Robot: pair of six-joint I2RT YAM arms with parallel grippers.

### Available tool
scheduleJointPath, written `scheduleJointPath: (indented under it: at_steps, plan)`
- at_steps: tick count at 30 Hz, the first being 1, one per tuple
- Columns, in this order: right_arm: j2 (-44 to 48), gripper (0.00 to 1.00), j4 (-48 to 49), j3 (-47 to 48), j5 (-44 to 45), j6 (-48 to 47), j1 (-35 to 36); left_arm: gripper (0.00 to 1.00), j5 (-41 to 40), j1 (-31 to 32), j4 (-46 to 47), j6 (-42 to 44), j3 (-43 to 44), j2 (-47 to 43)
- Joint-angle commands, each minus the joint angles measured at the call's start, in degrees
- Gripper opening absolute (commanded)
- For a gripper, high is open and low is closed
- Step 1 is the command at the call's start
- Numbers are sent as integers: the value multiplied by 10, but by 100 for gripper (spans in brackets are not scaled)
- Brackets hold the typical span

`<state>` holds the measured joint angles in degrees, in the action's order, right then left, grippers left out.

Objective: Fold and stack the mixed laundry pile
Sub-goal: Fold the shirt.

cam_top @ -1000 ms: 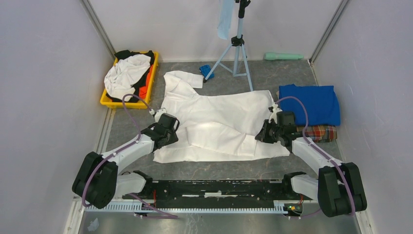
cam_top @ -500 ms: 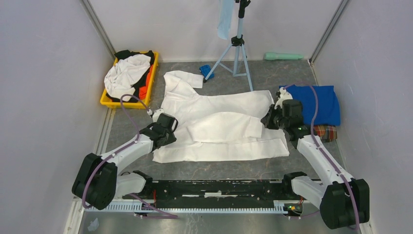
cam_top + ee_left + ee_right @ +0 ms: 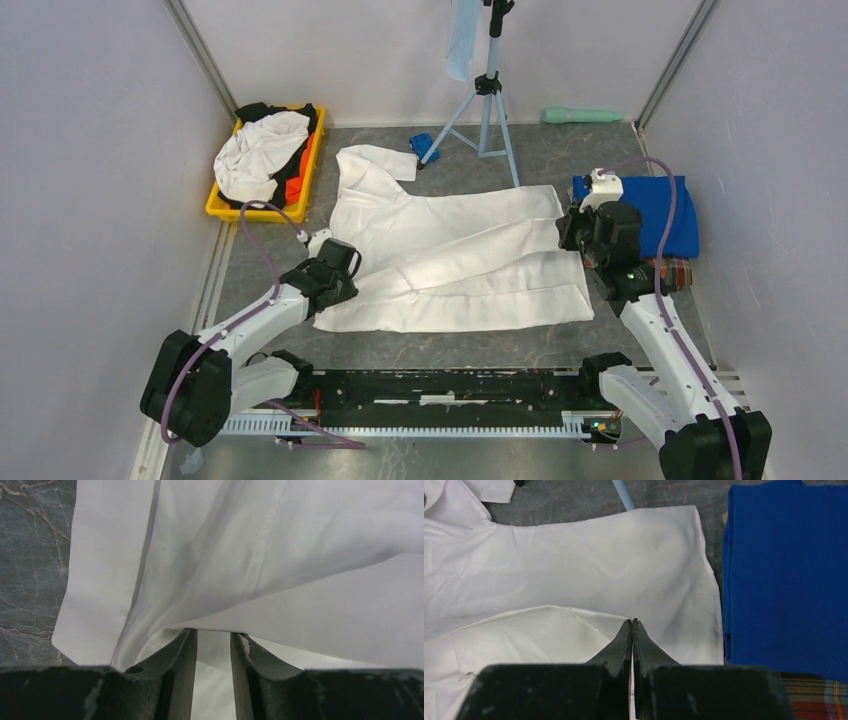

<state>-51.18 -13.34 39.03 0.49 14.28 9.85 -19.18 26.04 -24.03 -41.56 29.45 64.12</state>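
A large white shirt [image 3: 450,250] lies spread flat in the middle of the table, with a folded flap across its front. My left gripper [image 3: 338,258] is at the shirt's left edge. In the left wrist view [image 3: 214,632] its jaws stand apart, with a fold of white cloth [image 3: 300,615] lying over the tips. My right gripper [image 3: 575,232] is at the shirt's right edge. In the right wrist view [image 3: 632,621] it is shut on the corner of the white flap [image 3: 539,635]. A folded royal-blue T-shirt [image 3: 655,215] lies on a plaid cloth [image 3: 672,272] at the right.
A yellow bin [image 3: 225,210] at the back left holds white, black and orange garments [image 3: 255,155]. A tripod [image 3: 487,100] stands at the back with a pale-blue cloth [image 3: 462,35] hanging on it. A small bright-blue object [image 3: 422,145] and a green cylinder [image 3: 582,115] lie near the back wall.
My right gripper has lifted the corner of the white flap up and toward the back. My left gripper has drawn back slightly toward the near left.
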Motion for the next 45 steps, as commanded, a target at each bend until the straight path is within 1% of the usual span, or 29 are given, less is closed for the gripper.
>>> scheduleJointPath:
  at_steps: [1, 5, 10, 14, 16, 18, 22, 26, 30, 34, 36, 38, 40, 41, 43, 45]
  plan:
    - [20, 0, 90, 21, -46, -26, 0, 37, -20, -4, -3, -38, -14, -13]
    - [-2, 0, 143, 76, -125, -14, 14, 36, -36, -3, -9, -53, -22, -30]
    - [-53, 0, 146, 167, -132, -46, 72, 36, -51, -3, -15, -64, -29, -52]
    - [-66, 0, 157, 201, -152, -74, 111, 36, -60, -4, -18, -70, -34, -64]
    - [-56, 0, 148, 198, -138, -104, 131, 36, -61, -3, -19, -70, -33, -64]
    - [-31, 0, 141, 166, -108, -120, 133, 36, -61, -4, -22, -70, -31, -61]
    - [60, 0, 134, 54, -33, -154, 133, 35, -54, -4, -25, -72, -36, -70]
    - [161, 0, 150, -68, 23, -145, 133, 35, -42, -4, -32, -75, -45, -83]
    - [251, 0, 179, -171, 137, -159, 133, 34, -38, -4, -34, -74, -48, -87]
    - [297, 0, 198, -224, 202, -179, 133, 34, -37, -4, -35, -71, -43, -75]
    - [317, 0, 218, -245, 216, -191, 133, 34, -37, -4, -33, -70, -41, -70]
    - [340, 0, 250, -268, 252, -198, 133, 34, -37, -4, -32, -71, -40, -68]
    - [358, 0, 273, -291, 305, -192, 134, 34, -37, -3, -32, -71, -41, -72]
    - [365, 0, 276, -301, 318, -185, 133, 33, -36, -4, -33, -70, -41, -74]
    - [373, 0, 268, -314, 327, -157, 133, 33, -31, -3, -35, -69, -43, -80]
    - [389, 0, 256, -329, 316, -126, 133, 33, -24, -4, -45, -69, -44, -93]
